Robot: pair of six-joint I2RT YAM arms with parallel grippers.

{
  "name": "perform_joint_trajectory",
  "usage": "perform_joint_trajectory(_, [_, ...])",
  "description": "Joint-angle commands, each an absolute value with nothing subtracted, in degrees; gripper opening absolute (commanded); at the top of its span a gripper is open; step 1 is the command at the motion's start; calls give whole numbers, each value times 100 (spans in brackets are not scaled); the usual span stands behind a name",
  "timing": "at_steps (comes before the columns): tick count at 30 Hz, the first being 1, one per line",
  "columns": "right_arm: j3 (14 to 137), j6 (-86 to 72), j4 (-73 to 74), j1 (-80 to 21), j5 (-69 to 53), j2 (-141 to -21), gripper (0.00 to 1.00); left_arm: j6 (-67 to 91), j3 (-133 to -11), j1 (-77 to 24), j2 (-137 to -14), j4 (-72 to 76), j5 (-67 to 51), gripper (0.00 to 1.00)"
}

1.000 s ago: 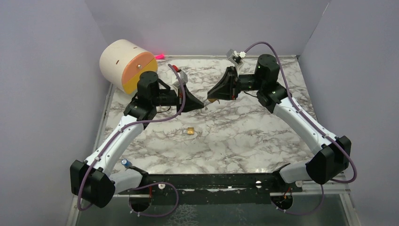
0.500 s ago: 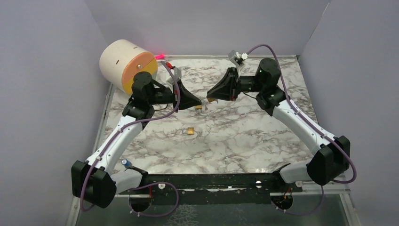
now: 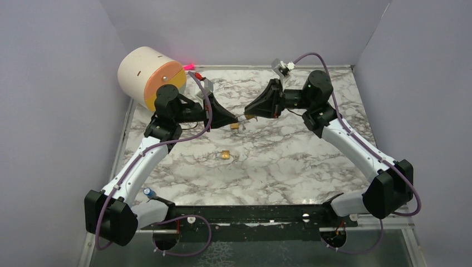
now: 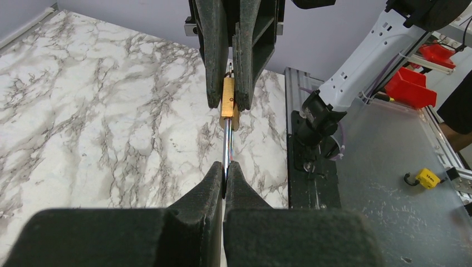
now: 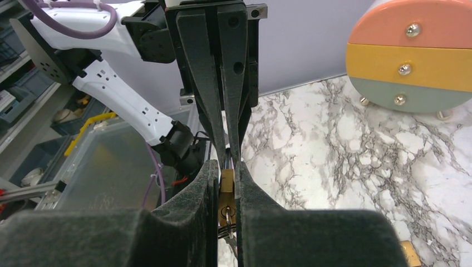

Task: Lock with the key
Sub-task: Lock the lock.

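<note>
A small brass padlock is clamped by its body in my right gripper, held above the marble table near its back middle. Its keyhole faces the right wrist camera, and a silver key with dark rings sticks out of it. From the other side my left gripper is shut on the shiny steel shackle, which runs straight to the padlock. In the top view, the left gripper and the right gripper meet tip to tip.
A round drawer unit with peach, yellow and grey fronts stands at the back left corner. A small brass piece lies on the marble in front of the grippers, and another brass bit shows just under the left fingertips. Grey walls enclose three sides.
Over the last second the left arm swung its elbow leftward and its gripper shifted slightly back, uncovering the brass bit below. The right gripper barely moved. Both grips are unchanged.
</note>
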State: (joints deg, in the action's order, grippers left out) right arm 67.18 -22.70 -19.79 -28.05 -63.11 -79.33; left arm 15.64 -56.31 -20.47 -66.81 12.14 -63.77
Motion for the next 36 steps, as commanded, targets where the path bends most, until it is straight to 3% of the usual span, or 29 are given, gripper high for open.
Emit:
perform_joint_trajectory(1, [6601,-2347,-2052,-2867,-6334,-8048,1,1480,-5680,-2013,-6511,1600,-6180,0])
perform_joint_trajectory(6, [6639,-2331,-2007,-2866,-6224,-8059,1,1442,-5637,-1967,-6491,1596,-6136,0])
perform_joint_trajectory(9, [6694,-2248,-1912,-2861,-6087,-8015,15,1369,-5586,-1918,-6480,1538,-5981,0])
perform_joint_trajectory(11, [6693,-2191,-1890,-2852,-5778,-7903,19,1312,-5524,-1832,-6469,1503,-5764,0])
perform_joint_trajectory(13, [6681,-2083,-1802,-2820,-5359,-7773,32,1323,-5467,-1715,-6477,1518,-5644,0])
perform_joint_trajectory(20, [6414,-2390,-2204,-2399,-4984,-7455,60,1323,-5376,-1631,-6527,1558,-5538,0])
perform_joint_trajectory(36, [5488,-3282,-4059,-1976,-5833,-7637,62,1460,-5344,-1573,-6912,1694,-6307,0])
